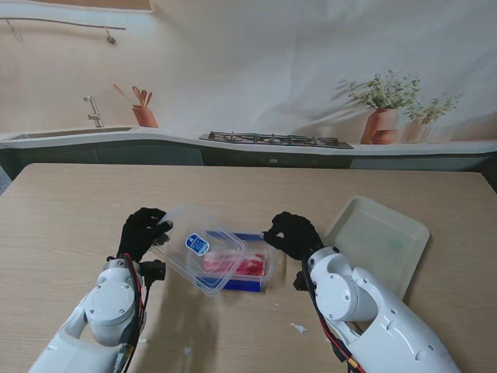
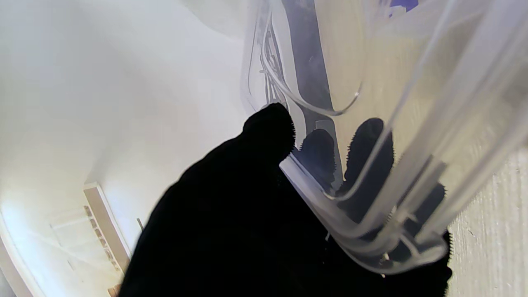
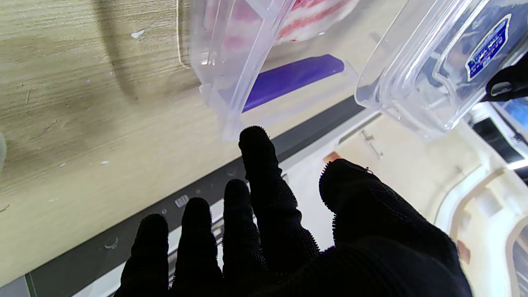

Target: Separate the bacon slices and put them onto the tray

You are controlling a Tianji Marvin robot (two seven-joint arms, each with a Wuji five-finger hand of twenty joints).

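A clear plastic box point(image 1: 260, 273) with blue side flaps sits mid-table and holds red-and-white bacon slices point(image 1: 233, 264). The bacon point(image 3: 313, 16) also shows through the box wall point(image 3: 231, 62) in the right wrist view. My left hand point(image 1: 142, 231) is shut on the clear lid point(image 1: 198, 245) with a blue sticker and holds it tilted over the box's left end. Thumb and fingers point(image 2: 367, 156) pinch the lid's rim point(image 2: 371, 231). My right hand point(image 1: 293, 233) is open beside the box's right end, its fingers point(image 3: 260, 165) spread and holding nothing. The pale tray point(image 1: 380, 237) lies to the right.
Small white scraps point(image 1: 299, 328) lie on the wooden table near my right forearm. A printed kitchen backdrop stands behind the table's far edge. The tray's near corner is close to my right arm.
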